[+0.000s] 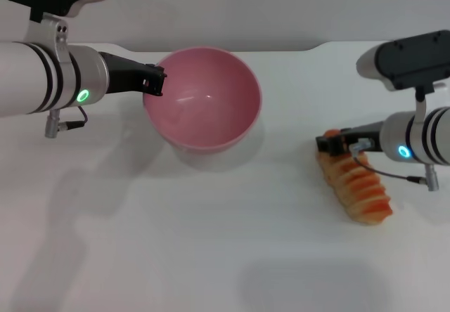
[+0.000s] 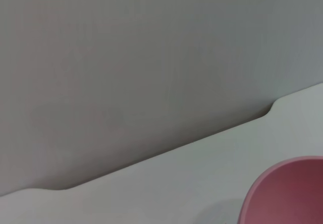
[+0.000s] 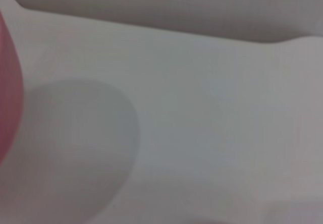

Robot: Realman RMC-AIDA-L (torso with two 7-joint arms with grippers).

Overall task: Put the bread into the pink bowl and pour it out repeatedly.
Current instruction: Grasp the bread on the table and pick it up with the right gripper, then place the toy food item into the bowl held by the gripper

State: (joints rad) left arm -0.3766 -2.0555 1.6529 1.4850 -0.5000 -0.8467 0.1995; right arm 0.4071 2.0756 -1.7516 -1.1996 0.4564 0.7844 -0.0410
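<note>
— White all over, that worktop (image 1: 211, 242). Smooth too, with soft grey shadows. A grey wall (image 2: 126, 57) stands behind its far edge.

— Where is the pink bowl (image 1: 204, 101)?

— Near the far edge, tipped up, its open side facing us. The left gripper (image 1: 155, 81) has its jaws pinching the rim.

— And the bread (image 1: 355, 185)?

— Lying on the worktop, well apart from the bowl, on the right. The right gripper (image 1: 337, 143) is at its far end. I cannot tell how those jaws stand.
</note>
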